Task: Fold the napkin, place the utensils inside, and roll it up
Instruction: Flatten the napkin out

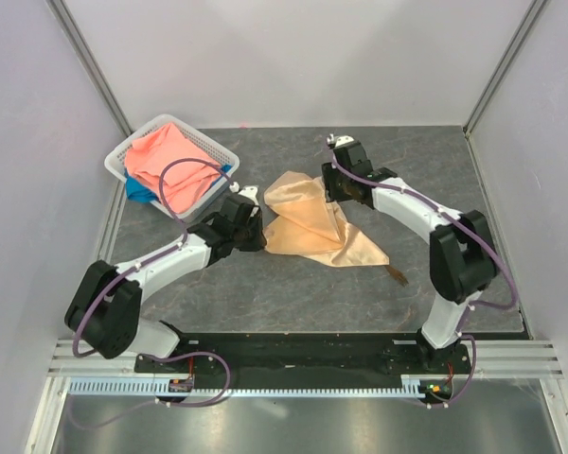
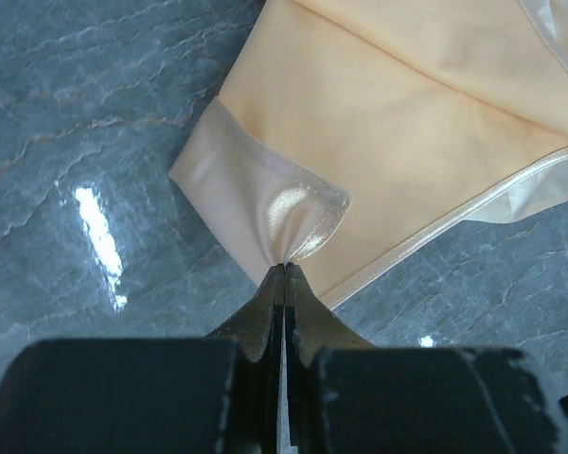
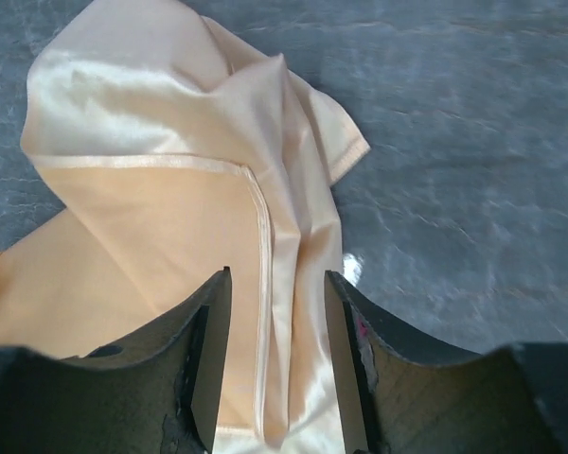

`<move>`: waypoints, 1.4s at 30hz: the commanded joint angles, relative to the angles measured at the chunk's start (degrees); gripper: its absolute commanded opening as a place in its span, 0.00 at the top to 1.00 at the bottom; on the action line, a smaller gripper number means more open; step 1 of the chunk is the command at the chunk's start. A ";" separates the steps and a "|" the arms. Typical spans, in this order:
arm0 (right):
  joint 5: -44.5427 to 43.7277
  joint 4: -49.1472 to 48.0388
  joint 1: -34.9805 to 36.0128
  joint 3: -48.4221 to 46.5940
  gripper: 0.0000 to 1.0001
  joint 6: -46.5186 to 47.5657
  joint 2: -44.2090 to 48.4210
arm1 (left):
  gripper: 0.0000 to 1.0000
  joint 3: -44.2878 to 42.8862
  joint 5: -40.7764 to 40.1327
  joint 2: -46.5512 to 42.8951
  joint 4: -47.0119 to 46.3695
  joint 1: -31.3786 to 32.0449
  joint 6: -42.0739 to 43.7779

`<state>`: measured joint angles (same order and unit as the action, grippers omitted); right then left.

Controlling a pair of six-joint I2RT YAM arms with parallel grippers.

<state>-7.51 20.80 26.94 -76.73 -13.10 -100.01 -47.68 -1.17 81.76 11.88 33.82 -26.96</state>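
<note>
The peach-gold satin napkin (image 1: pixel 312 227) lies crumpled and partly folded on the dark table. My left gripper (image 1: pixel 257 223) is shut on the napkin's left corner, and the left wrist view shows the fingers (image 2: pixel 286 270) pinching a shiny hemmed fold of the napkin (image 2: pixel 407 113). My right gripper (image 1: pixel 338 189) is open over the napkin's far right part. In the right wrist view (image 3: pixel 276 284) a hemmed ridge of the napkin (image 3: pixel 170 189) lies between the spread fingers. The dark brown fork (image 1: pixel 396 275) lies on the table by the napkin's near right tip, only a short part showing.
A white basket (image 1: pixel 204 144) stands at the back left, holding a coral-pink cloth (image 1: pixel 166 161) and a blue cloth (image 1: pixel 140 192). Walls enclose the table on three sides. The arms' base rail (image 1: pixel 293 355) runs along the near edge.
</note>
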 commanded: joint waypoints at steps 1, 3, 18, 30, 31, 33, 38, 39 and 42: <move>9.25 -1.54 0.04 -4.65 0.51 3.70 -5.72 | 0.98 2.24 -0.41 -4.50 -2.12 0.01 -4.06; 10.41 -2.43 0.04 -5.01 0.53 4.40 -7.65 | 0.98 2.59 -0.41 -5.29 -1.95 0.01 -4.42; 13.66 -6.12 0.04 -5.62 0.54 6.16 -13.46 | 0.98 2.07 0.82 -4.24 -1.77 0.01 -4.24; 12.26 -5.68 0.04 -8.53 0.54 7.92 -17.59 | 0.98 2.06 0.99 -3.97 -1.86 0.01 -4.07; 12.08 -5.68 -0.04 -8.53 0.54 8.00 -17.94 | 0.98 2.07 0.99 -3.97 -1.86 0.01 -4.15; 11.82 -5.68 0.04 -8.79 0.54 8.18 -18.29 | 0.98 2.24 0.99 -4.15 -1.95 0.01 -4.06; 10.50 -5.68 0.04 -9.14 0.51 8.71 -19.00 | 0.98 2.50 0.99 -4.59 -1.86 0.01 -4.15; 10.32 -5.68 0.04 -9.23 0.50 9.06 -19.08 | 0.98 2.51 0.91 -4.67 -1.86 0.10 -4.15; 10.32 -5.42 0.04 -9.58 0.50 9.50 -19.78 | 0.98 2.59 0.99 -4.76 -1.86 0.01 -4.24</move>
<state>4.05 16.32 26.87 -83.61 -5.21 -118.26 -45.25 -0.86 77.91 11.81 33.82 -29.41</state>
